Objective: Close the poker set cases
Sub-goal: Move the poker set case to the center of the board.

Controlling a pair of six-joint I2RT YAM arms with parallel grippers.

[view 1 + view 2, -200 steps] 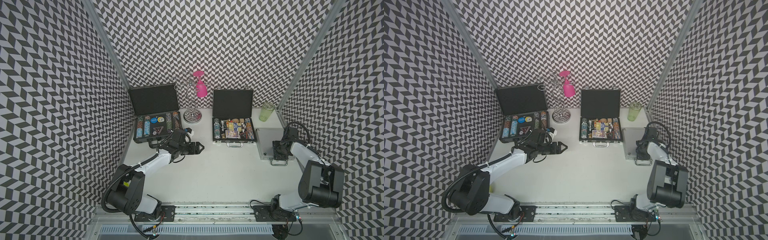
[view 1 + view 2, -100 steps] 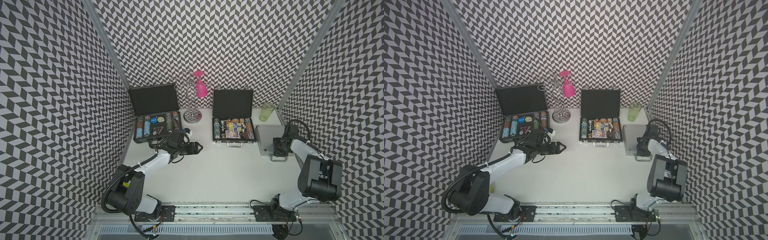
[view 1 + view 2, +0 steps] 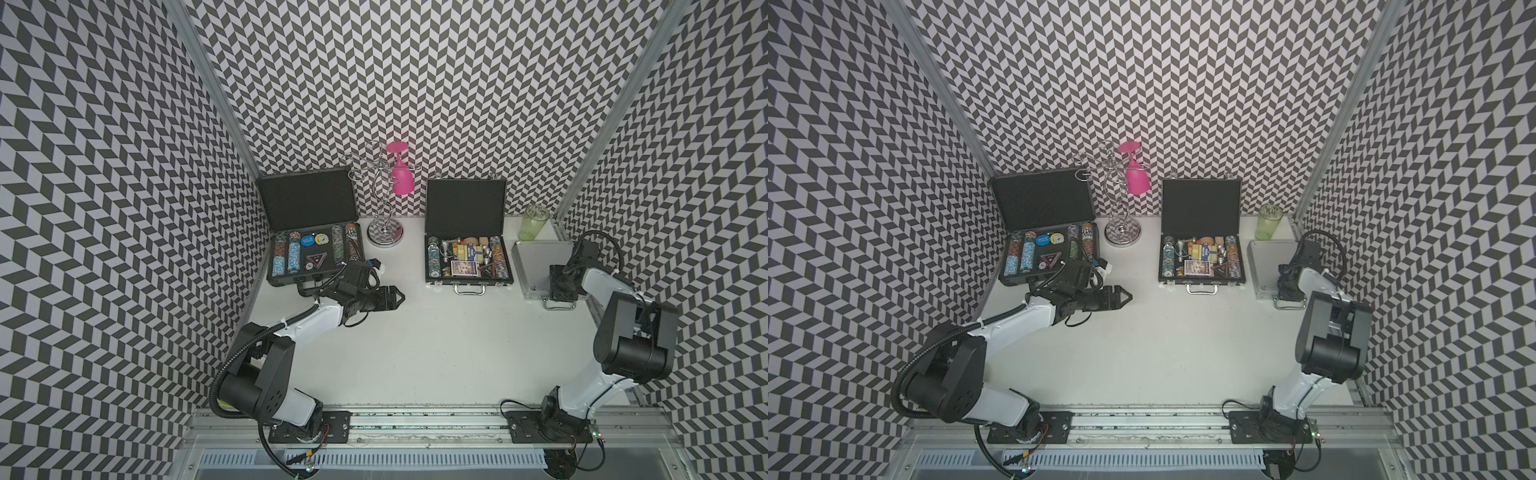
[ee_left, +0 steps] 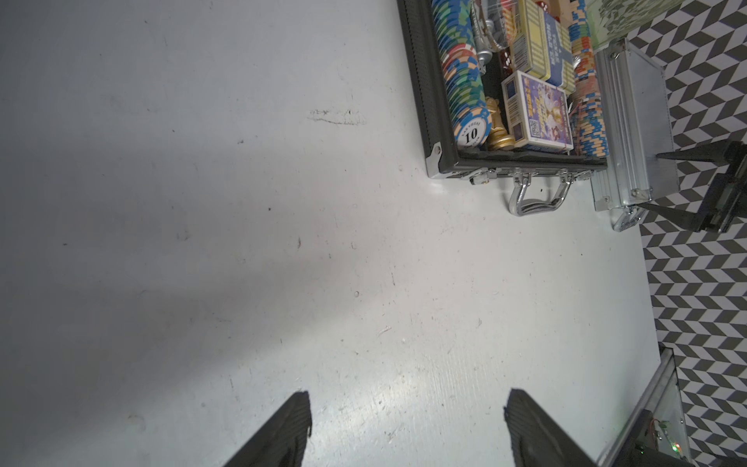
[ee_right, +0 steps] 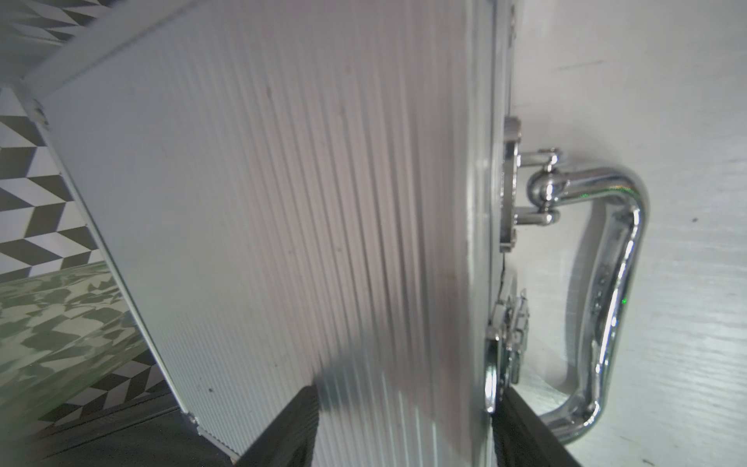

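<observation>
Over on the right of the white table (image 3: 415, 353), the small ribbed silver case (image 3: 536, 262) lies flat with its lid down. The right gripper (image 3: 561, 289) hangs over its front edge, jaws spread. In the right wrist view one fingertip (image 5: 291, 428) is above the ribbed lid and the other is beside the latch and chrome handle (image 5: 606, 283), pinching nothing I can see. That one looks done. Two lids stand upright: the large dark-grey case with a black handle (image 3: 309, 199) in the back left corner, and the flat black case with a silver handle (image 3: 465, 203) at the middle back, chips on show in both. The left gripper (image 3: 392, 297) hovers over bare table, jaws wide and empty. Here's the key: it points across toward the black case, which lies ahead of it and further back, while the dark-grey case sits just beside its wrist. Both cases run long side to side with hinges at the far edge, so I'd say either lid needs reaching from behind and tipping toward the robot. The left arm is nearer the grey one; the black one sits between the two arms.
</observation>
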